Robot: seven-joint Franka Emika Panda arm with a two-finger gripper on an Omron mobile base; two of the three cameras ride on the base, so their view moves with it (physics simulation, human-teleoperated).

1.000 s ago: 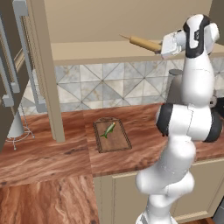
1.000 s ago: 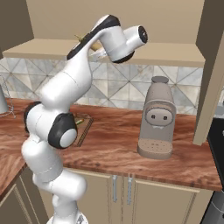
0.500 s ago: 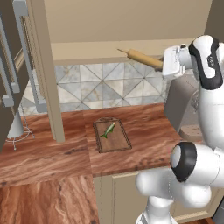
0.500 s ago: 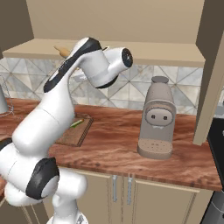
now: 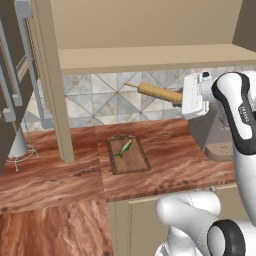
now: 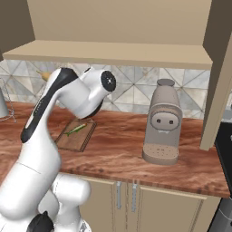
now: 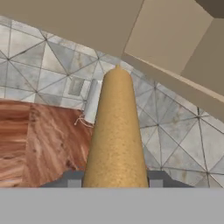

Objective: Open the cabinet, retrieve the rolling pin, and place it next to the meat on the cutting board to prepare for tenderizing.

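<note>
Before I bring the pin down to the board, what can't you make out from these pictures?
- Rolling pin, near end: left base view, hidden behind the white hand.
- End effector fingers: hand view, the pin covers their inner faces, so contact is unclear.
- Cutting board: right base view, near corner behind the arm.
- Meat: left base view, too small for detail.

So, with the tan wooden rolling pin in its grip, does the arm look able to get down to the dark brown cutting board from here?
Probably yes. The gripper holds the tan wooden rolling pin in the air, above and right of the dark brown cutting board, and nothing stands between them. The slender greenish meat leaves bare board beside it.
</note>
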